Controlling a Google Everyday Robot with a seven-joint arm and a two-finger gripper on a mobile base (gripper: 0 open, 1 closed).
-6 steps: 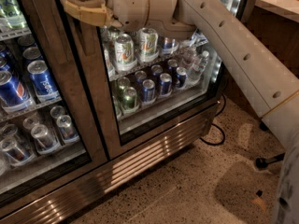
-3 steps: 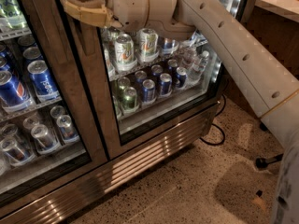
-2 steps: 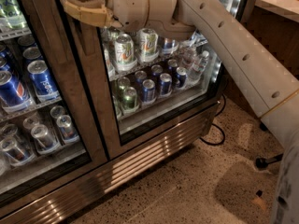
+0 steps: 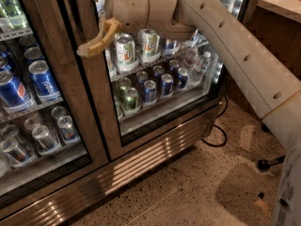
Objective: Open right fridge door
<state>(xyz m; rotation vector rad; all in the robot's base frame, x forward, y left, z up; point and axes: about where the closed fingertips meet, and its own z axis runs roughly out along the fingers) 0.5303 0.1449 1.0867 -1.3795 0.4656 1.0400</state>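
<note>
The right fridge door [image 4: 96, 107] is a glass pane in a dark brown frame, and it sits flush with the cabinet. Behind its glass stand soda cans [image 4: 150, 86] and small bottles. A bright light strip [image 4: 233, 1] runs down its right side. My gripper [image 4: 73, 20] is at the top left, up against the door's left upright. It is open: one tan finger [image 4: 99, 39] curves down across the frame, and the other is cut off by the picture's top edge. My white arm [image 4: 235, 51] crosses in front of the glass from the right.
The left glass door [image 4: 42, 126] shows blue Pepsi cans [image 4: 42, 81]. A steel grille [image 4: 141, 166] runs along the fridge base. A black cable [image 4: 214, 140] loops on the speckled floor. A wooden counter [image 4: 277, 18] stands at the right, with my base [image 4: 287, 192] below.
The lower finger has swung down and away from the upper one, so the gripper is wider open. Arm, door and cans sit where they were.
</note>
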